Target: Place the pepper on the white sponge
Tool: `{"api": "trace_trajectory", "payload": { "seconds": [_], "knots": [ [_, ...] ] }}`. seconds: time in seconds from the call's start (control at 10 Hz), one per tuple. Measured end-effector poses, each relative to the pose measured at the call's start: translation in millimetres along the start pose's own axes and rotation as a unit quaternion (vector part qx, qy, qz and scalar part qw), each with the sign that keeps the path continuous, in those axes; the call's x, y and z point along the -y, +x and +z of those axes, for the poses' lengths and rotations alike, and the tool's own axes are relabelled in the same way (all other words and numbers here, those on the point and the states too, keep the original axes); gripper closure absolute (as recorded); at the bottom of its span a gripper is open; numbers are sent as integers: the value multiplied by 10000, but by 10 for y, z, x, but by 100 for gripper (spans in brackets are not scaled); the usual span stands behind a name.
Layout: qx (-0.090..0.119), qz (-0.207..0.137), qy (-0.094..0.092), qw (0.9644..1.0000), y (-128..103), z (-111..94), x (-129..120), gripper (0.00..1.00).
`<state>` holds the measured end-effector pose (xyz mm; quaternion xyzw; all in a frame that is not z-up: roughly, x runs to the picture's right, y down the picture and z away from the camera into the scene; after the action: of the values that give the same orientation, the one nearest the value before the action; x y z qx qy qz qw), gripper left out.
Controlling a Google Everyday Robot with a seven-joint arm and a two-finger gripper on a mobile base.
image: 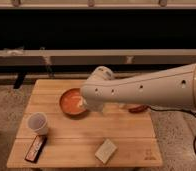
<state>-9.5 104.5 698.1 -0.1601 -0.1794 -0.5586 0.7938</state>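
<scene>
The pepper (139,108) is a small reddish shape on the right side of the wooden table (126,132), half hidden under my arm. Near the front edge lies the white sponge (106,150), flat and cream-coloured, with nothing on it. My white arm reaches in from the right. Its end, with the gripper (89,102), hangs over the right rim of the orange bowl (71,103). That puts the gripper well left of the pepper and above the sponge in the picture.
A translucent white cup (38,122) stands at the table's left side, with a dark flat bar (35,148) in front of it at the left corner. A dark wall with a rail runs behind the table.
</scene>
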Motion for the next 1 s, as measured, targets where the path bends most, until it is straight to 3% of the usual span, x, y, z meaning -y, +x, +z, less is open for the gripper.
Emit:
{"api": "trace_trajectory", "payload": {
  "seconds": [0.1, 0.5, 1.0],
  "knots": [
    [96, 275, -180, 9994, 85, 31, -316, 20],
    [322, 990, -467, 9935, 203, 113, -994, 20],
    [372, 1369, -710, 9873, 422, 114, -1336, 20]
  ]
}}
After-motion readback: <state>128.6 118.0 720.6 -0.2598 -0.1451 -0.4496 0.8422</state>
